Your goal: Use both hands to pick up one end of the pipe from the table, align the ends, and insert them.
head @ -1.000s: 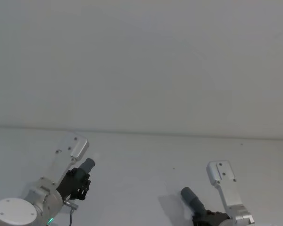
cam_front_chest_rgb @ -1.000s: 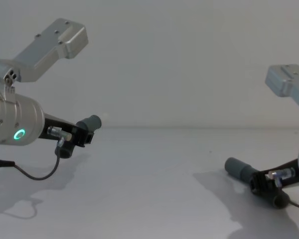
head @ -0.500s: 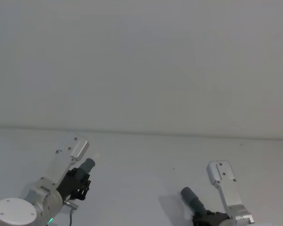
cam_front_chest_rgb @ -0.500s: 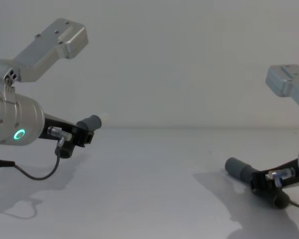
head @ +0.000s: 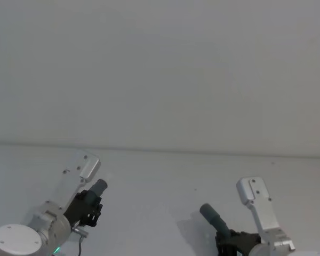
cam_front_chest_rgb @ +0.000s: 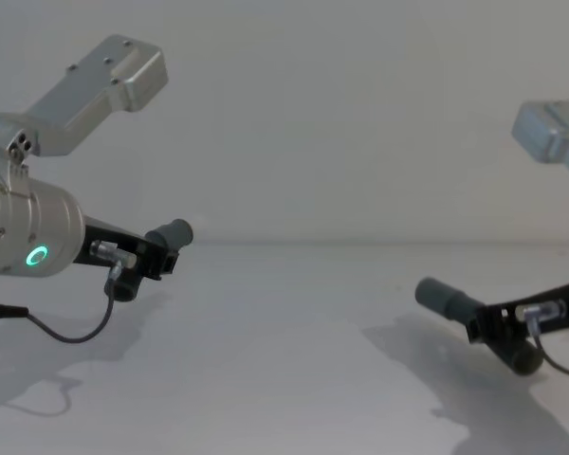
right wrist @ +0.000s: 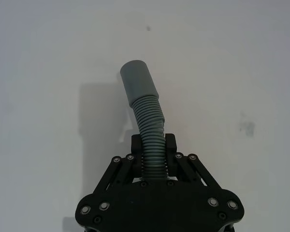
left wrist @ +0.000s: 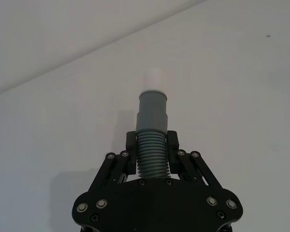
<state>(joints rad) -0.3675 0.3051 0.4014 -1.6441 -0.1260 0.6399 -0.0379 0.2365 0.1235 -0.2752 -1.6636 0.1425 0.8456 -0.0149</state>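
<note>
1. White table (head: 149, 181) and a pale grey wall (head: 160, 69) make up my work area.
2. Left gripper (left wrist: 151, 140): I read the fingers as closed on the ribbed body of the left pipe piece (left wrist: 151, 162). Its grey cuff (left wrist: 152, 111) and white tip (left wrist: 156, 77) project past the fingertips, raised above the table.
3. Right gripper (right wrist: 153, 143): fingers closed on the ribbed body of the right pipe piece (right wrist: 151, 128). Its plain socket cuff (right wrist: 137, 82) bends to one side, low over the table.
4. Both pieces are well apart, cuffs pointing inward.
</note>
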